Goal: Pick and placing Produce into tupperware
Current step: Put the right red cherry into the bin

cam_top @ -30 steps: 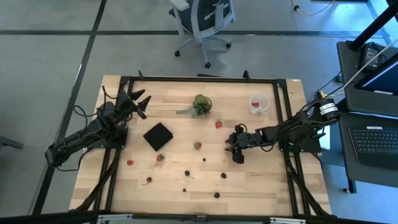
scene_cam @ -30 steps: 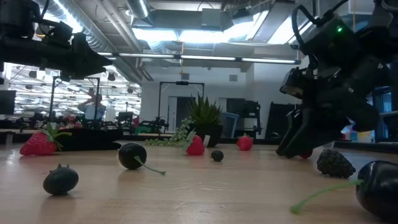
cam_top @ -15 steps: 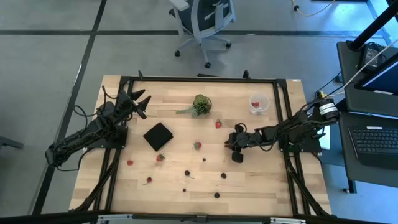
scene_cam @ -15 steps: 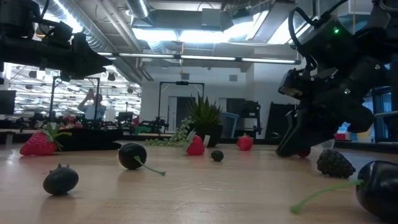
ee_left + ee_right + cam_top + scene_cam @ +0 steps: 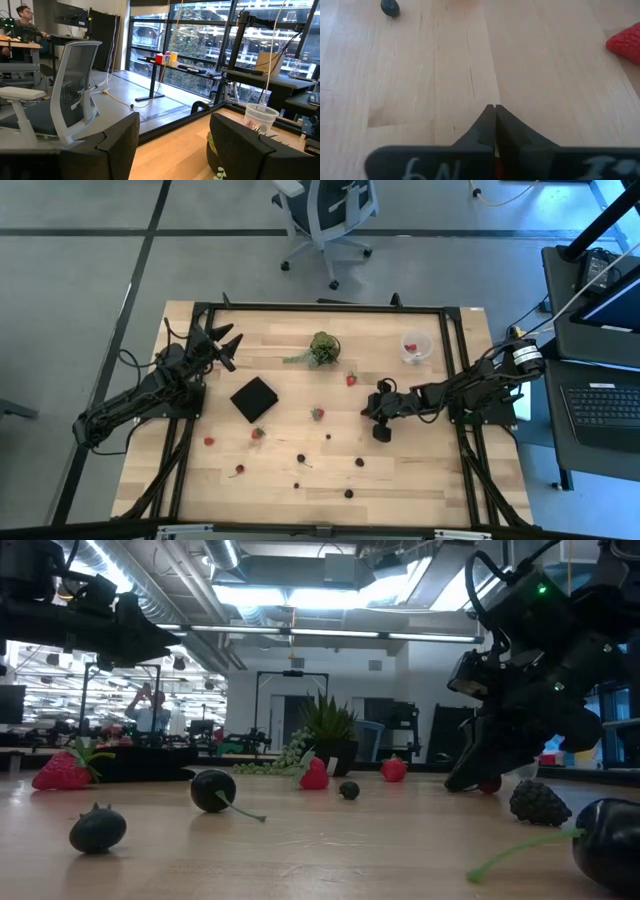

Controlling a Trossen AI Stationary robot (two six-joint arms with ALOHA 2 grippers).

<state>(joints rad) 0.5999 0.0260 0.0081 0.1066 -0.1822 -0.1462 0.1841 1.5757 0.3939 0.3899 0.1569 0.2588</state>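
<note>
My right gripper point(image 5: 372, 416) slants down to the table right of the middle, shut, with a red berry point(image 5: 489, 784) at its fingertips. Loose produce lies on the wood: red berries point(image 5: 317, 414) point(image 5: 351, 379) point(image 5: 258, 433) and dark ones point(image 5: 357, 462) point(image 5: 300, 458). The tupperware point(image 5: 415, 347) stands upright at the far right with a red piece inside; it also shows in the left wrist view point(image 5: 260, 117). My left gripper point(image 5: 225, 340) hangs open above the table's far left corner, with nothing between its fingers point(image 5: 172, 145). My right gripper comes slanting down from the table's right side. Its fingertips point(image 5: 492, 112) meet, and a red sliver point(image 5: 496, 167) shows between the fingers farther back. The red berry sits at table level under the fingers; the fingers hide how it is pinched.
A green leafy clump point(image 5: 322, 348) lies at the far middle and a flat black square point(image 5: 254, 398) left of the middle. A dark metal frame point(image 5: 320, 308) runs round the table top. Bare wood lies between my right gripper and the tupperware.
My right gripper has shut its fingers while staying in place at the table; the red berry stays beneath it on the wood.
</note>
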